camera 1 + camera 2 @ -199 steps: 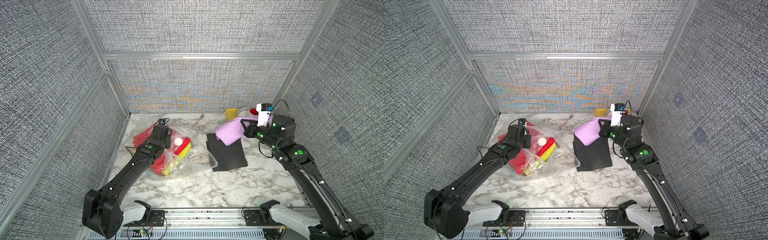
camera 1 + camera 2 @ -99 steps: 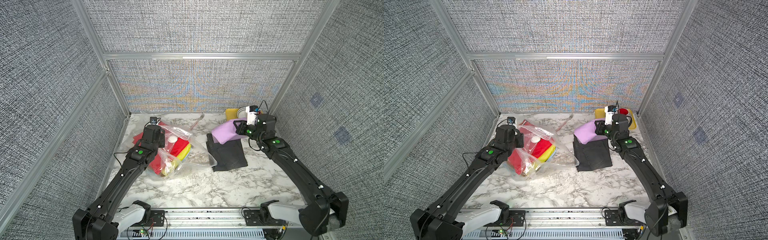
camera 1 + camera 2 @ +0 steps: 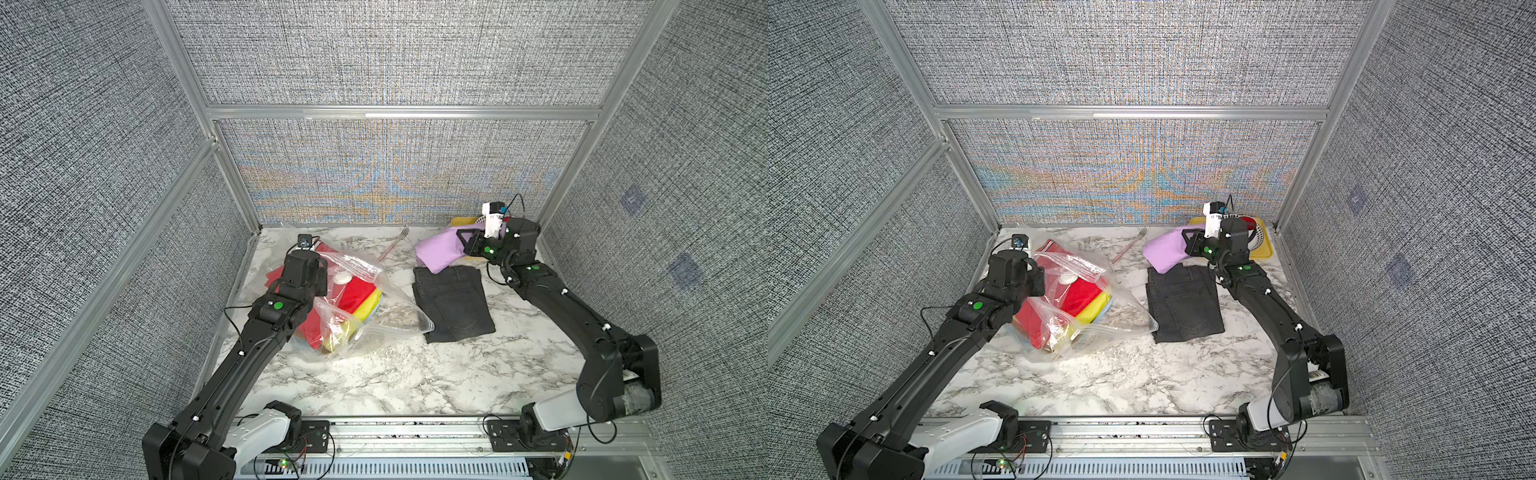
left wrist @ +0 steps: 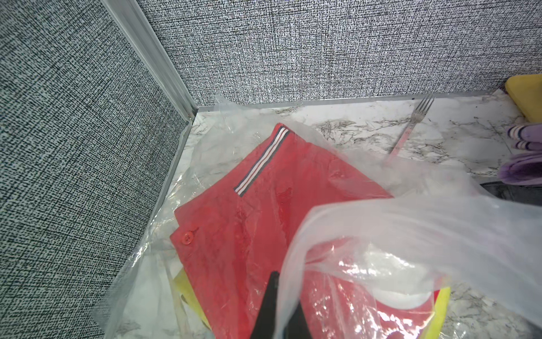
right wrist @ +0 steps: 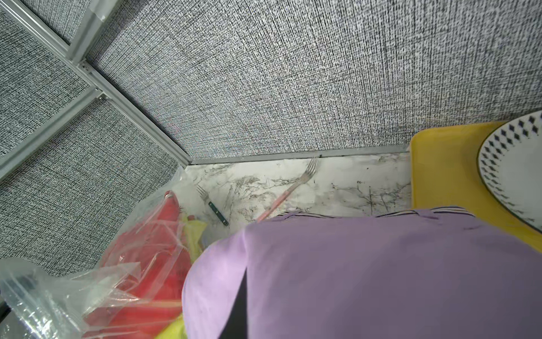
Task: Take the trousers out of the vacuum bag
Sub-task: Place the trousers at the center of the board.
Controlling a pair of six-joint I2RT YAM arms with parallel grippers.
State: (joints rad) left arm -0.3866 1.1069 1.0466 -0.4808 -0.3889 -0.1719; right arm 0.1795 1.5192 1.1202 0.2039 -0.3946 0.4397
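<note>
Item 1, left gripper (image 4: 278, 299): placed at the left edge of the vacuum bag (image 3: 386, 307), closed tight on a fold of its film, which is held raised.
Item 2, vacuum bag: laid on the marble table (image 3: 374, 374). The red trousers (image 4: 264, 205) (striped waistband) and yellow trousers (image 3: 372, 301) are seen inside, beneath the valve (image 3: 341, 277).
Item 3, fork (image 3: 392, 249): pink-handled, set behind the bag, apart from it.
Item 4, dark grey trousers (image 3: 453, 303): spread flat just right of the bag, whose corner reaches their edge.
Item 5, lilac trousers (image 3: 440, 251): held off the table, right of the bag and further back.
Item 6, right gripper (image 3: 464, 243): clamped shut on the lilac trousers.
Item 7, yellow tray (image 3: 1264, 249): furthest right of the bag, with 1 patterned plate (image 5: 516, 164) on it.
</note>
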